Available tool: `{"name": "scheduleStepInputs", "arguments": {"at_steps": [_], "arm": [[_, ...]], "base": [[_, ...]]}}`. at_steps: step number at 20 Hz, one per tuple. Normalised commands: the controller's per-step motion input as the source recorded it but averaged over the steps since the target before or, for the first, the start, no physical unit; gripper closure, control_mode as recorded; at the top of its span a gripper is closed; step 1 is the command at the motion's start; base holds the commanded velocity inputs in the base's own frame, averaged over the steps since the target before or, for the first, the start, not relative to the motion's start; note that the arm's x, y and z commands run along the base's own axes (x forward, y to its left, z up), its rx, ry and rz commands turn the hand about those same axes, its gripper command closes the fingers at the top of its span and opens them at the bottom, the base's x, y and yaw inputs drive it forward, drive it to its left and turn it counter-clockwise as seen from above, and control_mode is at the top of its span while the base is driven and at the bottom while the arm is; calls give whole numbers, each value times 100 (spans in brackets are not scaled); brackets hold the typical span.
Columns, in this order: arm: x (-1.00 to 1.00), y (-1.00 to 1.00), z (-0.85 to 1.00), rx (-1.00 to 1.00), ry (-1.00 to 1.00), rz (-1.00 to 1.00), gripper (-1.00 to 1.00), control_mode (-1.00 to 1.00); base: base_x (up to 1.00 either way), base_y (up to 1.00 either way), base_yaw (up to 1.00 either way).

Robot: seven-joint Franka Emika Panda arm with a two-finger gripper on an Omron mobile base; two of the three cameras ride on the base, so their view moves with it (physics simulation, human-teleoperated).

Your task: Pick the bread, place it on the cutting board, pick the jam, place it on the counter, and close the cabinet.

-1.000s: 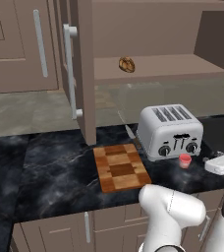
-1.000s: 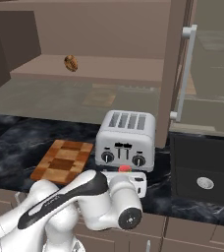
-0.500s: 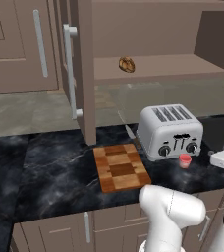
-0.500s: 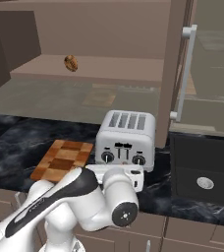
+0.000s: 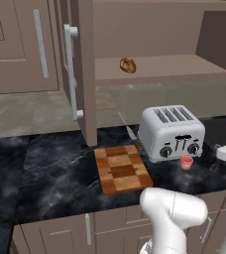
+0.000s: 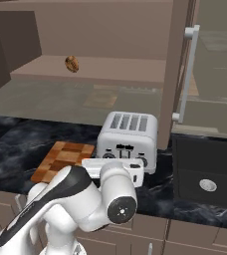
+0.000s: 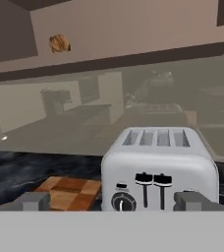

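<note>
One: Only the arm has shifted in the last second. It moved a little forward, with the hand low in front of the toaster (image 5: 170, 131).

Two: And the gripper (image 7: 113, 202)?

One: Released, jaws wide, nothing between them. It faces the toaster's front, looking towards the shelf.

Two: So nothing has been picked up. Where's the bread (image 5: 128, 65)?

One: On the cabinet (image 5: 83, 69) shelf, near its front edge, well above and behind the toaster. The board (image 5: 122, 168) lies bare near the front edge of the counter (image 5: 50, 173), just left of the toaster.

Two: The jam (image 5: 186, 162)?

One: On the counter, just in front of the toaster's right corner, close to the hand.

Two: What's in the way?

One: The toaster, I'd say. It sits between hand and shelf, so the reach has to go up and over it. The open cabinet door hangs over the board's back left corner, and the other door stands right of the toaster. Both doors need shutting.
</note>
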Motion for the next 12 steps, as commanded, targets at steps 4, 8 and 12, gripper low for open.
{"name": "scheduleStepInputs", "arguments": {"at_steps": [4,8,12], "arm": [[-19,10,45,0,-3,0,-100,-100],[-17,24,46,0,-4,0,-100,-100],[-22,34,44,0,-3,0,-100,-100]], "base": [[0,0,0],[0,0,0],[0,0,0]]}}
